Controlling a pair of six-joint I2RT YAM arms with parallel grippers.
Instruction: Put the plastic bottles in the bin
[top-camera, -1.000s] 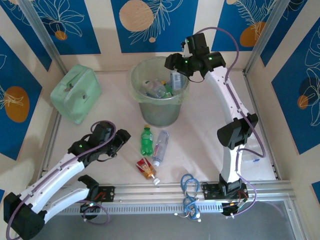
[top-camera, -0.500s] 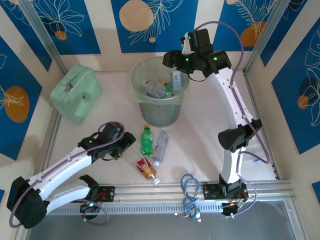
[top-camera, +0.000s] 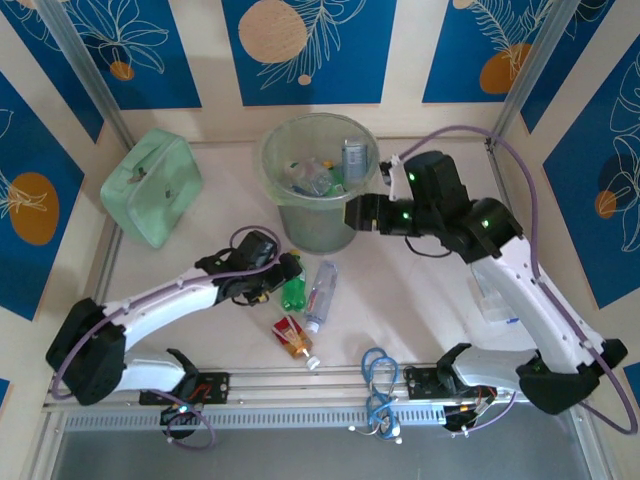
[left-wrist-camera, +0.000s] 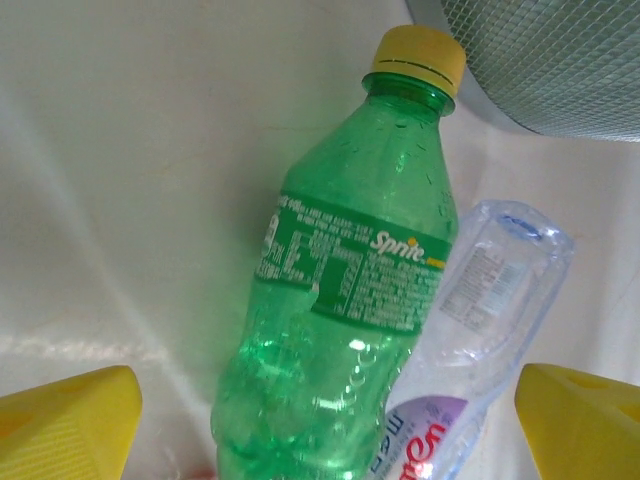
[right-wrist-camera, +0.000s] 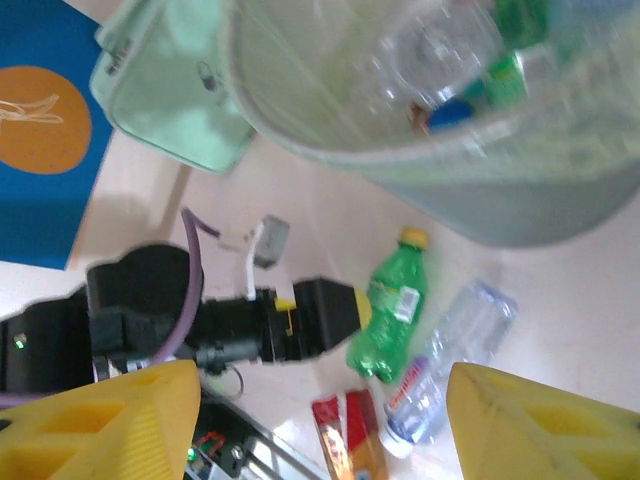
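1. The bin (top-camera: 272, 165) stands at the far middle of the table. Several plastic bottles (top-camera: 318, 177) already lie inside it, so this part of the work looks done.
2. Three bottles lie on the table in front of the bin. There is a green bottle (top-camera: 292, 288) with a yellow cap and a clear bottle (top-camera: 321, 293) touching it on its right side. A red-labelled bottle (top-camera: 292, 336) lies a little nearer to the arm bases. The task seems well advanced but not finished.
3. The left gripper (top-camera: 274, 285) is at the green bottle. In the left wrist view its yellow fingers (left-wrist-camera: 65, 420) stand wide apart, one on each side of the bottle. Neither touches the bottle, so this gripper holds nothing.
4. The right gripper (top-camera: 352, 212) hangs just beside the wall of the bin, on its right side. Its fingers (right-wrist-camera: 100, 425) are spread wide with nothing between them.
5. The number of bottles in the bin is hard to tell, because they overlap and the liner blurs them. The right wrist view is also blurred.
6. The bottom of the green bottle is cut off at the lower edge of the left wrist view, and the clear bottle is partly behind it there. In the top view the left wrist covers its own fingertips.
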